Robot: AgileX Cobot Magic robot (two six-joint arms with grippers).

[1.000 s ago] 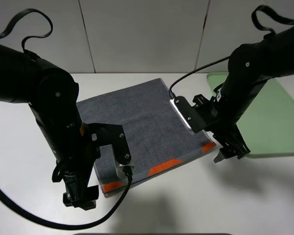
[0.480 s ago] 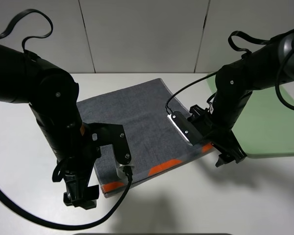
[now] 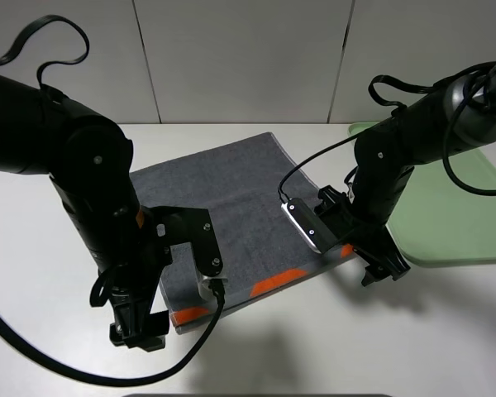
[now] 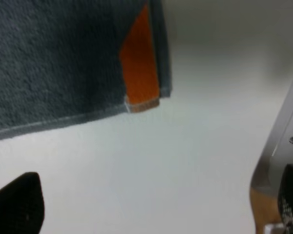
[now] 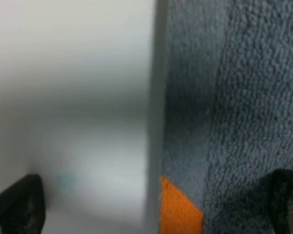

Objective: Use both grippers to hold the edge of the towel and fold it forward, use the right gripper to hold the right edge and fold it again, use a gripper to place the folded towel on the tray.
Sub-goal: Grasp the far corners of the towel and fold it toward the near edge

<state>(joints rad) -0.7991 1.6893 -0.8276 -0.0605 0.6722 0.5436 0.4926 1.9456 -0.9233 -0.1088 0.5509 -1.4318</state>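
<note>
Terry towel (image 3: 231,207) | left end effector (image 3: 140,336) released | right end effector (image 3: 380,270) released, seemingly closer

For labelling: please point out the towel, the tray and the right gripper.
towel (image 3: 231,194): exterior high view, middle of the cloth.
tray (image 3: 456,217): exterior high view, bare green floor.
right gripper (image 3: 386,271): exterior high view, between fingertips.

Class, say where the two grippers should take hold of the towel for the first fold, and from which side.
Probably the orange-patched near hem, one corner each, coming from the front: the towel lies flat, so only its edge offers a lip.
</note>
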